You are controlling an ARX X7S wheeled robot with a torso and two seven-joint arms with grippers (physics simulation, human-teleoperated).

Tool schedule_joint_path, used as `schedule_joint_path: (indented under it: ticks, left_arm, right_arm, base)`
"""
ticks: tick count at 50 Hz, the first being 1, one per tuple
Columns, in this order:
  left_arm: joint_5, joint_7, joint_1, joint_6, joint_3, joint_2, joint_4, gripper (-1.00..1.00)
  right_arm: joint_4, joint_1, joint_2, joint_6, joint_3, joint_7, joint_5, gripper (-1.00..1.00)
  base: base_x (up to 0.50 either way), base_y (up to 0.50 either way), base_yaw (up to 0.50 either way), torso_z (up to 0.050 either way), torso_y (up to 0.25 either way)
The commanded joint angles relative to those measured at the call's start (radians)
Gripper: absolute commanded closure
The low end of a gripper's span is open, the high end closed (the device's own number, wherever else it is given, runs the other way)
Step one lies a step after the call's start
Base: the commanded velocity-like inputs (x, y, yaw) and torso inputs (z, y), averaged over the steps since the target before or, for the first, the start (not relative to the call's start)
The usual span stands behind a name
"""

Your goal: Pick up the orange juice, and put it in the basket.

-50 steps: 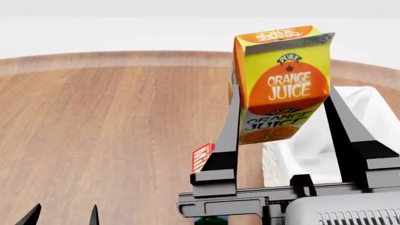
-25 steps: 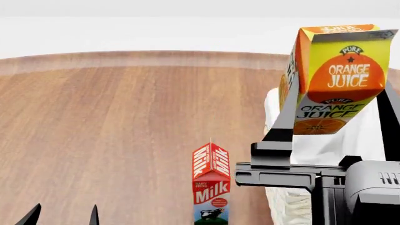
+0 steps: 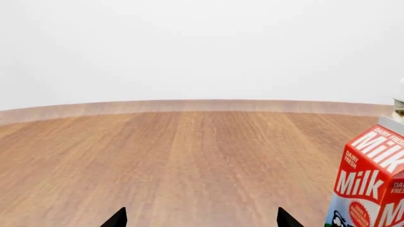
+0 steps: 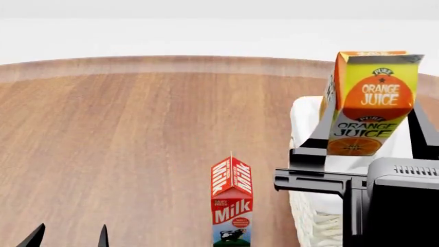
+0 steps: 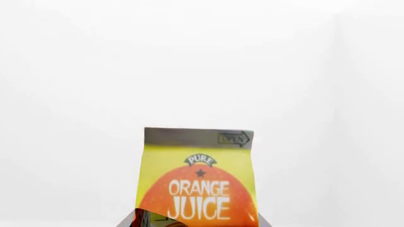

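Right gripper [image 4: 367,131] pinches the juice [image 4: 369,100] between its two fingers, carton lifted clear of the counter [image 4: 137,134] and tilted slightly, label facing the head camera. It hangs over the basket [image 4: 305,216], which sits at the right edge of the counter, white liner showing. In the right wrist view the juice [image 5: 198,184] fills the lower centre against a blank white background. Milk [image 4: 232,203] stands upright just left of the basket, near edge. Left gripper [image 3: 200,220] is low at near left, fingers spread, holding nothing.
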Motion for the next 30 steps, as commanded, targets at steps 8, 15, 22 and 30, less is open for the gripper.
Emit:
schedule_joint_path:
  ticks: [8, 15, 22, 30]
  left_arm:
    - [-0.002, -0.002, -0.001, 0.004, 0.004, -0.003, -0.004, -1.00]
    - [-0.003, -0.004, -0.003, 0.004, 0.005, -0.003, -0.004, -1.00]
    - [-0.005, -0.005, -0.002, 0.004, 0.006, -0.005, -0.002, -1.00]
    - [-0.006, -0.006, -0.003, 0.004, 0.008, -0.006, -0.003, -1.00]
  right_arm:
    - [0.155, 0.066, -0.075, 0.041, -0.004, -0.068, -0.054, 1.00]
    - [0.192, 0.077, -0.082, 0.045, 0.001, -0.077, -0.055, 1.00]
    - [0.196, 0.091, -0.088, 0.061, 0.002, -0.075, -0.056, 1.00]
    - [0.255, 0.096, -0.121, 0.061, -0.018, -0.101, -0.076, 1.00]
  base:
    - [0.00, 0.00, 0.00, 0.000, 0.001]
    - [0.00, 0.00, 0.00, 0.000, 0.000]
    - [0.00, 0.00, 0.00, 0.001, 0.001]
    - [0.00, 0.00, 0.00, 0.000, 0.000]
